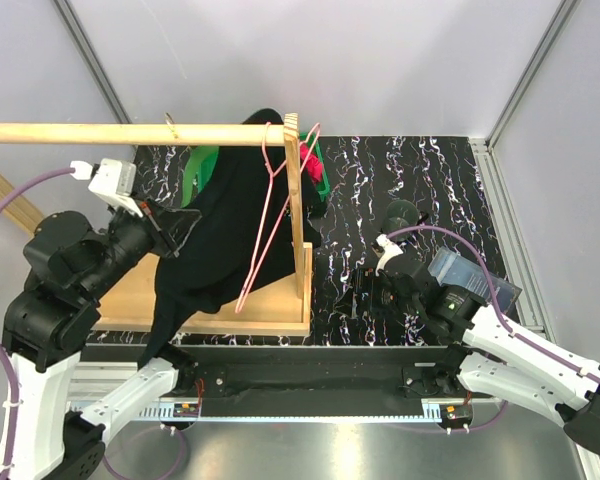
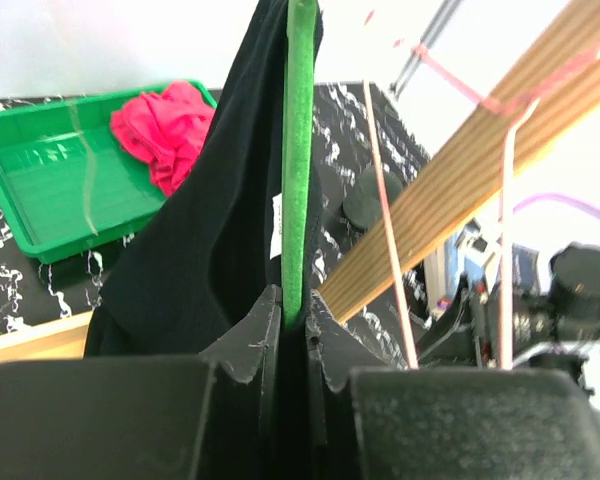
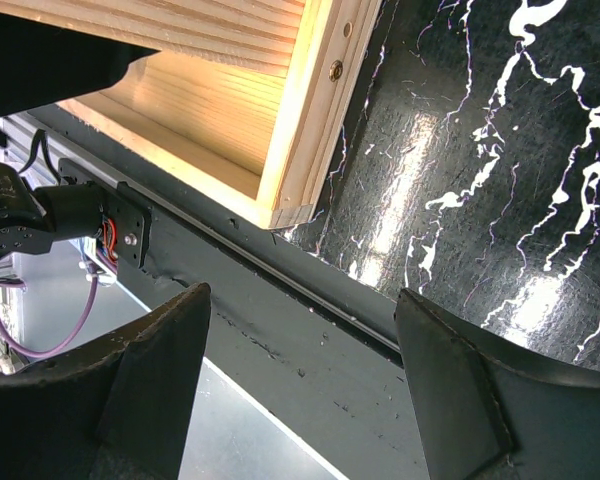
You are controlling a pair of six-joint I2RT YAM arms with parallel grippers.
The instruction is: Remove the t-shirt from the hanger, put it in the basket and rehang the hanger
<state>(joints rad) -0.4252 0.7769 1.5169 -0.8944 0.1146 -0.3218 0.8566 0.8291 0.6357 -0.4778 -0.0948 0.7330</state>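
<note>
One black t-shirt (image 1: 220,230) hangs on a green hanger (image 2: 298,150) from the wooden rail (image 1: 80,132) of a rack. One pink wire hanger (image 1: 265,220) hangs bare just beside it, making two hangers in all. The left gripper (image 2: 293,320) has its jaws nearly pressed together, pinching the shirt's cloth along the green hanger. The right gripper (image 3: 300,310) is well apart from the shirt, jaws spread and empty, low over the marbled table (image 1: 420,180). Behind the rack sits one green tray (image 2: 40,180) holding one crumpled red cloth (image 2: 170,125).

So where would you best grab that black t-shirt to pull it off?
The slack side of the black t-shirt by the green hanger, coming from the left: fabric droops free there, away from the wooden rail. The left claw is closed right there.
</note>
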